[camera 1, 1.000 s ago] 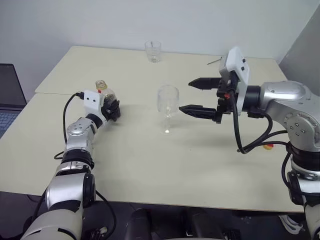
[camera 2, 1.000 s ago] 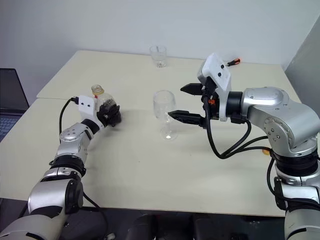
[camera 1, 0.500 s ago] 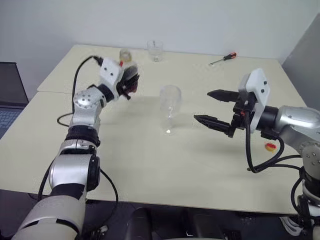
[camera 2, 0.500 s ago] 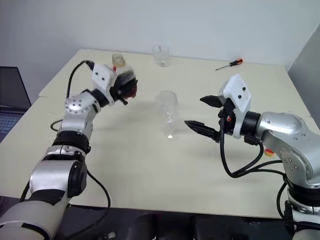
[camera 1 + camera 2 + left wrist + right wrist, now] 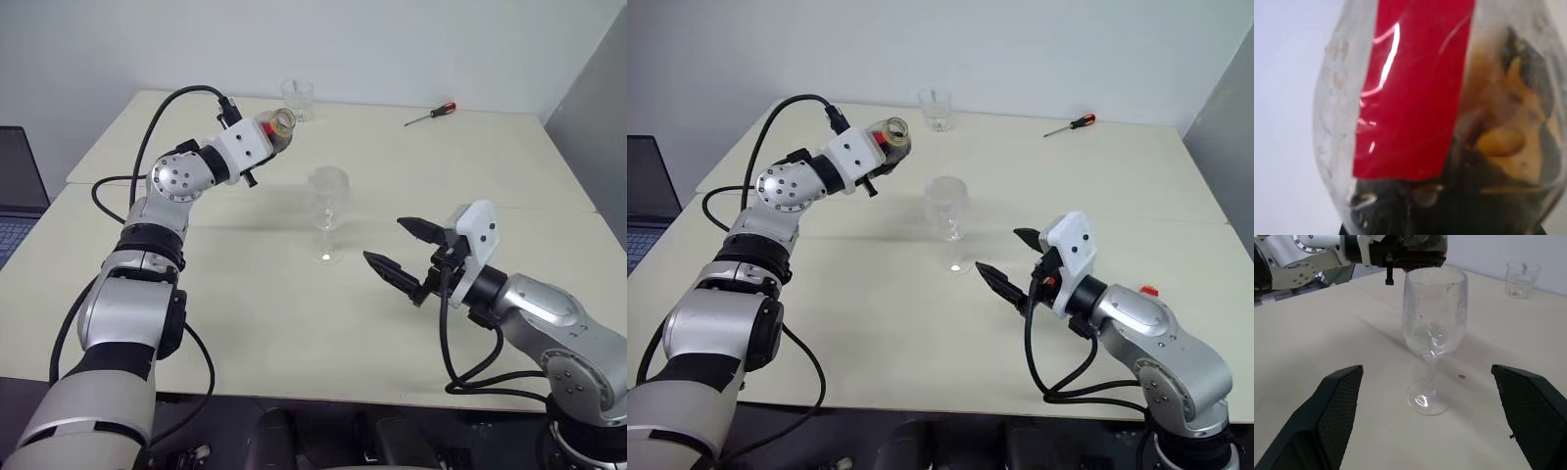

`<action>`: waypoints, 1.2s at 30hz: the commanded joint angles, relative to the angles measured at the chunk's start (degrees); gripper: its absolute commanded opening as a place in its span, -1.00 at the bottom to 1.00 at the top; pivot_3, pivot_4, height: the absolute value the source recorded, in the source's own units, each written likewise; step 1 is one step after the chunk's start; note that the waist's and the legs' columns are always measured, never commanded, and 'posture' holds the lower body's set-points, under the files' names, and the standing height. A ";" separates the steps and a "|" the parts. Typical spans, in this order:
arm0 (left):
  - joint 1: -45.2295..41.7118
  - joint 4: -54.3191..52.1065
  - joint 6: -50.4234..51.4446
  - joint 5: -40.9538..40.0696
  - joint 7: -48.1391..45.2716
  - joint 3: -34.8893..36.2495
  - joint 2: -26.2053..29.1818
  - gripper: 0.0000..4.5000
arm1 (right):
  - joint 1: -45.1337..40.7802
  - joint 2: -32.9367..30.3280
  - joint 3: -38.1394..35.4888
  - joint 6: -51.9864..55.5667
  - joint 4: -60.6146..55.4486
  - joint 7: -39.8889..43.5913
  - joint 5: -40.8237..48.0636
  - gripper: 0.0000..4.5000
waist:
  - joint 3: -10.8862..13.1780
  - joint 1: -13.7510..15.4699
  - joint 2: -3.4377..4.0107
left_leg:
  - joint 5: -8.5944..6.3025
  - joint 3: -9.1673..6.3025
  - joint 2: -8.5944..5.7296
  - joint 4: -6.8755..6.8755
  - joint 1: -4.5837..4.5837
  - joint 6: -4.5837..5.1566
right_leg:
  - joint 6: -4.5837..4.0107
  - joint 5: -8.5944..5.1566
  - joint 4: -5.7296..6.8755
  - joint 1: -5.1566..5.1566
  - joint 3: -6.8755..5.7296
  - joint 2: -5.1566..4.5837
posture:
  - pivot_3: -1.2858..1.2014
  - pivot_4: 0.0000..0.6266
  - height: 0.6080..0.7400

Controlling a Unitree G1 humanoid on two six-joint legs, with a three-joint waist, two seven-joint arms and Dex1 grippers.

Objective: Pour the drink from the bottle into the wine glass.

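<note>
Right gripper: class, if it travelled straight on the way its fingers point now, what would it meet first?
Most likely the wine glass, which stands upright and centred between the open fingers of the right gripper in the wrist view. Nothing lies between them on the table.

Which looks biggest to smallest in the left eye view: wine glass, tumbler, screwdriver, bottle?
1. wine glass, clearly the tallest.
2. bottle, lying tilted in the left gripper and partly hidden by it, so unsure.
3. tumbler and screwdriver: similar, both at the far edge, so nearness may shrink them; I won't rank these two.
</note>
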 commanded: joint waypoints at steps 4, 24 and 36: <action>-3.50 -0.28 -5.70 7.00 8.22 -3.90 1.65 -0.50 | 0.30 -0.11 2.43 -3.98 -1.22 -0.91 -3.32 1.00 | 0.00 0.04 -0.01 | 0.00 -0.01 0.00 0.16 -0.02 0.00 | 0.02 -0.01 0.09 0.01 0.00 0.00 | 0.03 -0.52 1.00; -7.59 1.03 -6.47 19.17 23.97 -12.15 3.09 -0.52 | 0.17 0.44 4.42 -6.43 1.35 0.13 -5.43 1.00 | 0.02 0.02 -0.03 | -0.01 -0.01 0.00 0.45 -0.04 0.00 | 0.05 -0.03 0.39 -0.01 0.03 0.00 | 0.03 -0.52 1.00; -9.12 1.14 -7.50 22.70 26.97 -14.85 3.21 -0.52 | 0.71 0.67 3.69 -6.56 1.19 0.66 -5.87 1.00 | 0.02 0.03 -0.03 | -0.01 0.00 -0.01 0.46 -0.04 0.00 | 0.05 -0.03 0.40 0.00 0.03 -0.01 | 0.03 -0.52 1.00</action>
